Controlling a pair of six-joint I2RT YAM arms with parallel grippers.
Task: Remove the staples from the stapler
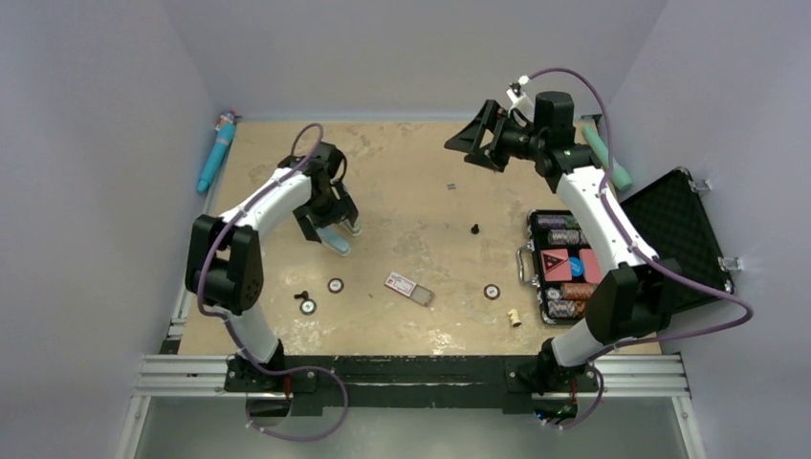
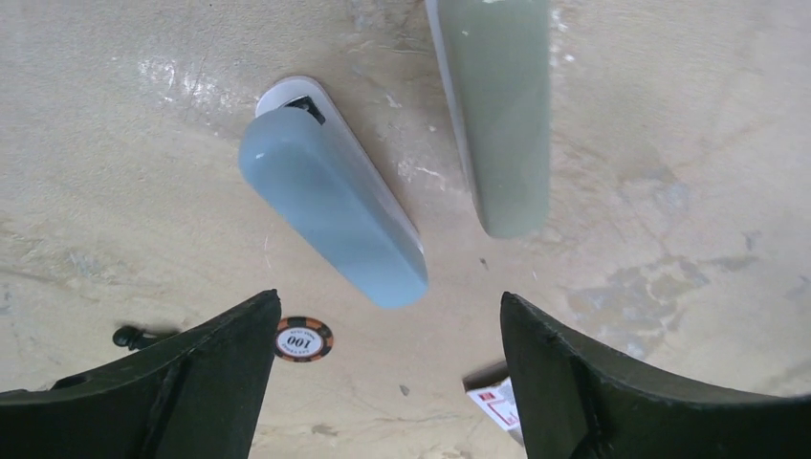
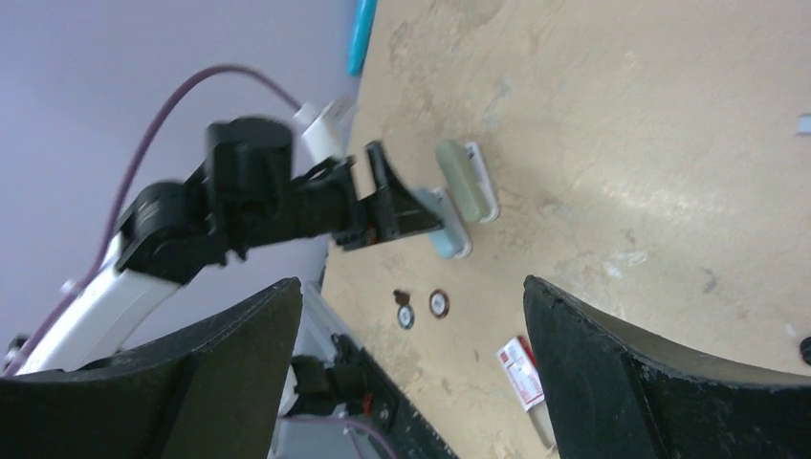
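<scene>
Two staplers lie side by side on the table under my left gripper [image 1: 330, 222]: a light blue one [image 2: 330, 215] and a grey-green one [image 2: 497, 115]. Both look closed. My left gripper [image 2: 389, 301] is open and empty, hovering just above the blue stapler's near end. A tiny dark-grey strip, the staples [image 1: 449, 186], lies alone on the table further right. My right gripper [image 1: 473, 143] is open, empty and raised above the table's far side. In its own view [image 3: 411, 283] it looks across at the left arm and both staplers [image 3: 459, 196].
A small black peg [image 1: 474, 229] stands mid-table. Poker chips [image 1: 336, 285] [image 1: 492, 292], a red-and-white card [image 1: 408, 287] and a beige cylinder [image 1: 515, 316] lie nearer the front. An open black case of chips [image 1: 564, 268] sits at the right. A blue tool [image 1: 216, 153] lies at the far left edge.
</scene>
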